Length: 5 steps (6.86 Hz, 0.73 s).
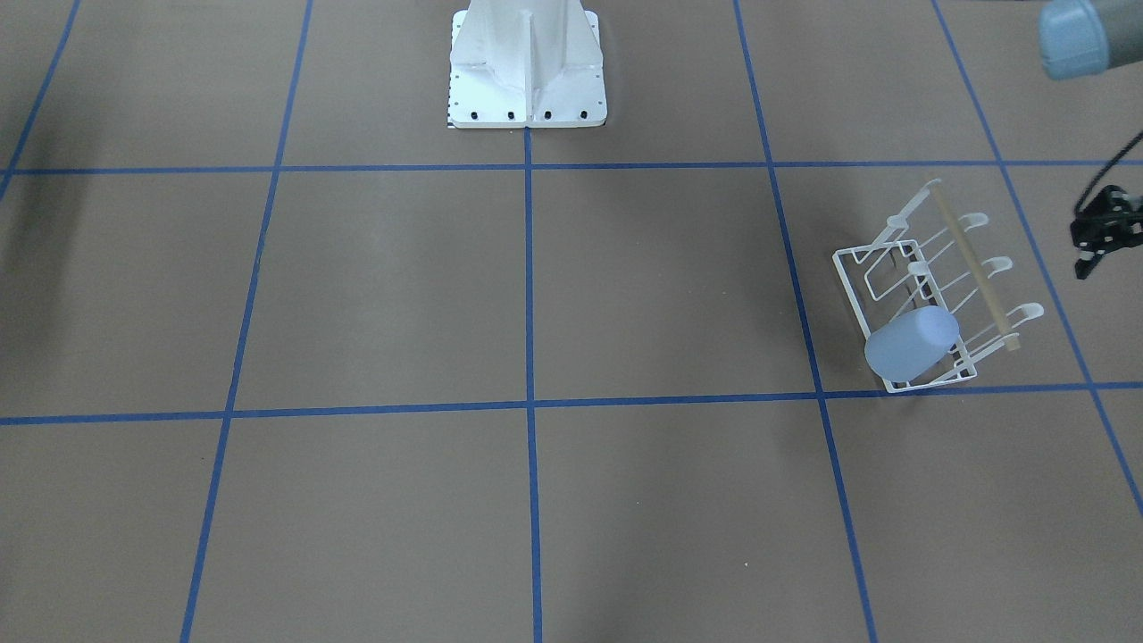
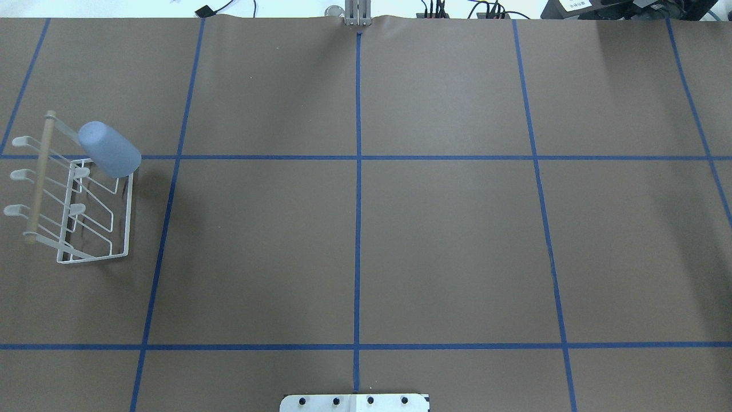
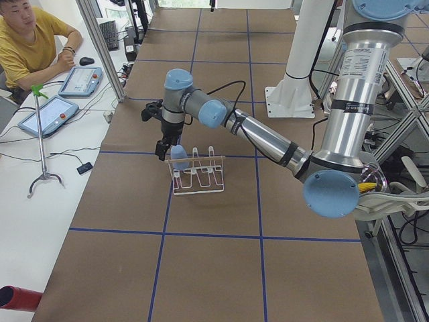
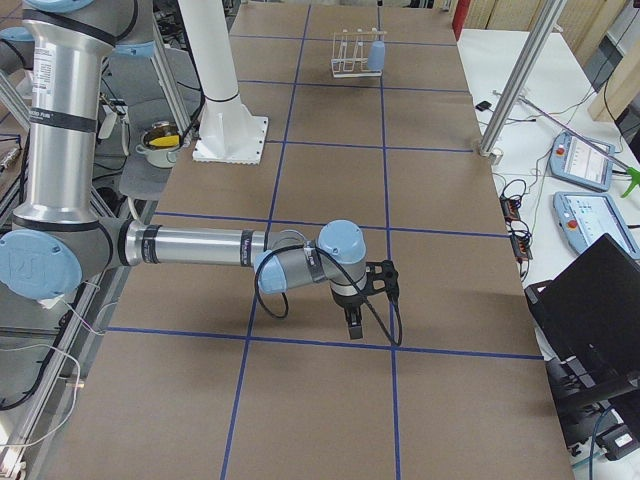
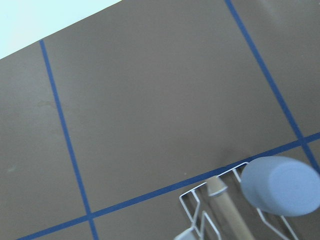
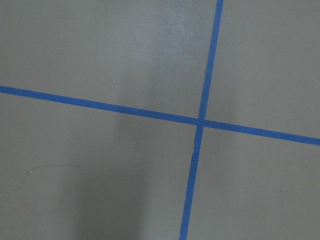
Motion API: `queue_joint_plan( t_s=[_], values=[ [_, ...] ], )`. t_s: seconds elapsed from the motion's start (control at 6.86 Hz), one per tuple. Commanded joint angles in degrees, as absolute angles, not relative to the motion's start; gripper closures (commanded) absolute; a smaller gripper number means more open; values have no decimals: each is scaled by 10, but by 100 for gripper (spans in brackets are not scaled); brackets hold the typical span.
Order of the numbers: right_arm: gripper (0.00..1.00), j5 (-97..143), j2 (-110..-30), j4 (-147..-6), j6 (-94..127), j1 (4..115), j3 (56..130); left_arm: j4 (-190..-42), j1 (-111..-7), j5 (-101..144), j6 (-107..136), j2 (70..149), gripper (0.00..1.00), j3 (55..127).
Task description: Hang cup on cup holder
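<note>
A brown desk (image 2: 446, 240), marked into squares by blue tape (image 2: 358, 229), fills every view. A white wire rack (image 2: 128, 217) stands near the desk's edge on the robot's left. It has a rectangular base, a tan wooden rod (image 2: 39, 177) along its outer side and two rows of slanted prongs.

The cup (image 2: 108, 149) hangs tilted on the prong of the inner row at the rack's end far from the robot, closed bottom up and outward, mouth toward the base. It is a plain pale blue tumbler, matte, tapered, with no handle.

The left hand (image 1: 1091, 254) is just beside the rack and apart from the cup; how wide it stands cannot be told. The right hand (image 4: 353, 325) hangs over bare desk well away; its state cannot be told either.
</note>
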<state>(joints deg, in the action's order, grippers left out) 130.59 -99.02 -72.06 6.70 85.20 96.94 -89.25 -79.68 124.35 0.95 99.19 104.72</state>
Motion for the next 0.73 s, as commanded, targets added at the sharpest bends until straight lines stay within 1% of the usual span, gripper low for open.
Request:
queue_joint_plan(
  t_s=[0.0,0.15,0.44,0.58],
  values=[
    [0,1310,-991,-741,54,885,965,-889,-875,1276,-104,978,1,978],
    [0,1311,-977,-820,40,881,981,-887,-875,1272,-104,938,1,976],
    [0,1303,-915,-977,-72,905,983,-852,-888,1277,-104,905,1,983],
    [0,1299,-923,-977,-76,906,983,-846,-904,1309,-99,894,1,982]
  ],
)
